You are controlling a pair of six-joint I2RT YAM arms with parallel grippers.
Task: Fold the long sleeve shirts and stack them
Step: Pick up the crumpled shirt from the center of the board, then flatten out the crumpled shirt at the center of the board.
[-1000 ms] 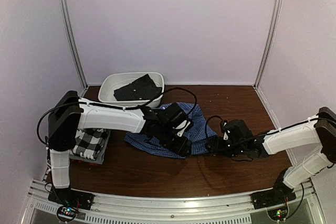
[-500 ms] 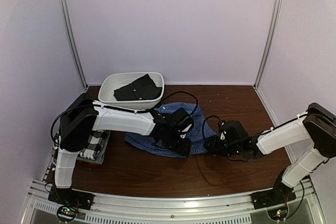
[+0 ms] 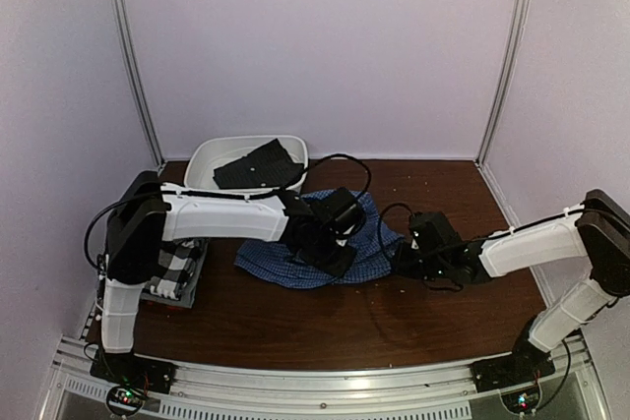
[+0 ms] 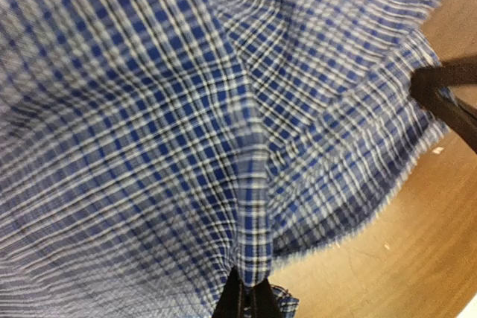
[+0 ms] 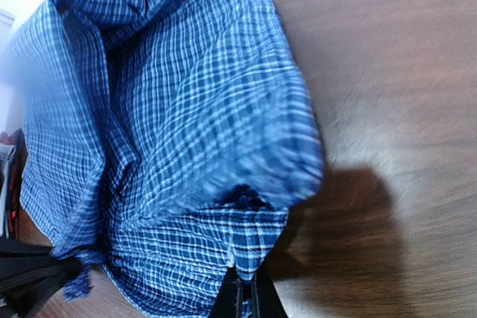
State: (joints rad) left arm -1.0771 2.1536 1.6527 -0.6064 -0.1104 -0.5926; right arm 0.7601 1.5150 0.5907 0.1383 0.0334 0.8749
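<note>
The blue-and-white check shirt (image 3: 271, 261) lies crumpled mid-table. My left gripper (image 3: 332, 255) is shut on a pinched fold of its near edge, seen close in the left wrist view, where the cloth (image 4: 186, 109) rises from the fingertips (image 4: 240, 304). My right gripper (image 3: 401, 261) is shut on the shirt's right edge; the right wrist view shows the cloth (image 5: 171, 124) bunched above the closed gripper (image 5: 246, 297). A black-and-white plaid shirt (image 3: 165, 268) tops a folded stack at the left.
A white oval basin (image 3: 202, 159) holding a dark garment (image 3: 258, 165) stands at the back left, just behind the shirt. Brown table (image 3: 443, 194) shows to the right and front. The left arm's dark fingers (image 5: 30, 277) show at the right wrist view's lower left.
Both grippers have gone from open to shut on the blue check shirt's edges. Both have shifted slightly away from the table's front, and the cloth is bunched up between them.
</note>
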